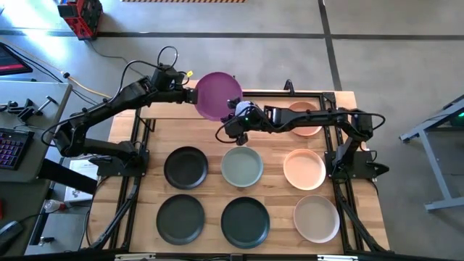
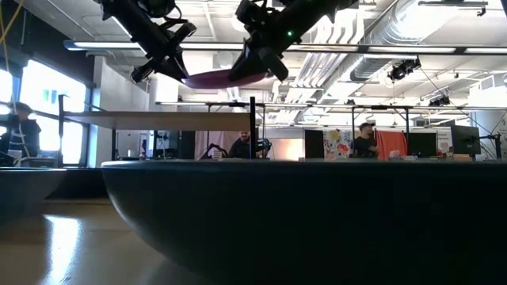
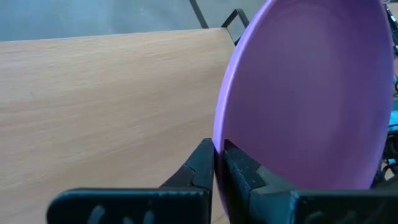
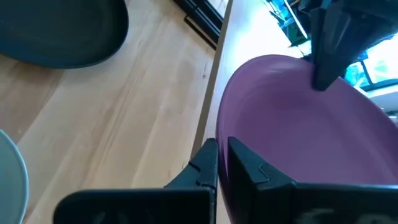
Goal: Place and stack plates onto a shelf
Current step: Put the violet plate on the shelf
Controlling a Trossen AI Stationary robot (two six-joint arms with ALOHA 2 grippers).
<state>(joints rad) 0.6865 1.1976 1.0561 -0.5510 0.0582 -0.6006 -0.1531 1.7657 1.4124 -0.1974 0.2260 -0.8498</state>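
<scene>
A purple plate (image 1: 216,94) hangs in the air over the left part of the light-wood shelf (image 1: 167,110), carried between both arms. My left gripper (image 1: 192,93) is shut on its left rim and my right gripper (image 1: 235,112) on its right, near rim. In the low view the purple plate (image 2: 214,78) sits clear above the shelf panel (image 2: 158,119). A peach plate (image 1: 304,119) lies on the right part of the shelf, partly under my right arm. My left gripper (image 3: 219,149) pinches the purple plate's rim (image 3: 217,132) between its two fingers, one on the inner face and one on the outer. It comes slanting down from the table's left. The plate is lifted clear, close to level. My right gripper (image 4: 222,146) pinches the rim (image 4: 219,124) on the side opposite the left gripper (image 4: 326,50), one finger inside the dish and one outside. It comes from the table's right and near side. The plate is clear of shelf and table.
On the slatted tabletop stand two rows of plates: black (image 1: 185,167), sage green (image 1: 241,165) and peach (image 1: 304,169); then dark grey (image 1: 180,219), dark (image 1: 245,222) and beige (image 1: 316,217). Black shelf posts (image 1: 288,87) stand at the far edge. A dark plate (image 2: 317,214) fills the low view.
</scene>
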